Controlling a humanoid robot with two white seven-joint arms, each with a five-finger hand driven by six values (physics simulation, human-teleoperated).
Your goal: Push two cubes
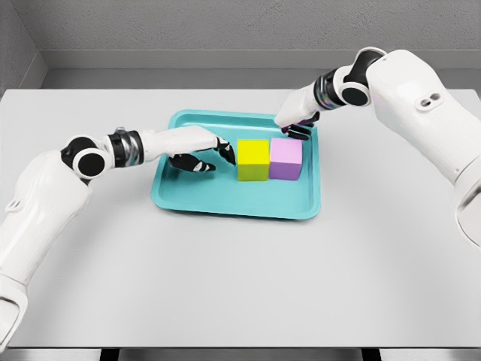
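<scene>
**Two hands close in on paired cubes**

The left hand [201, 153], fingers extended and holding nothing, reaches its fingertips to the yellow cube [253, 159]. The right hand [295, 124], fingers curled and empty, hovers at the purple cube [285, 159]'s rear top edge. Both cubes sit touching in the teal tray [188, 197], toward its right side, near the bench [240, 278]'s far middle. An off-centre shove could twist the cubes apart or skid the tray. No writing shows.
</scene>
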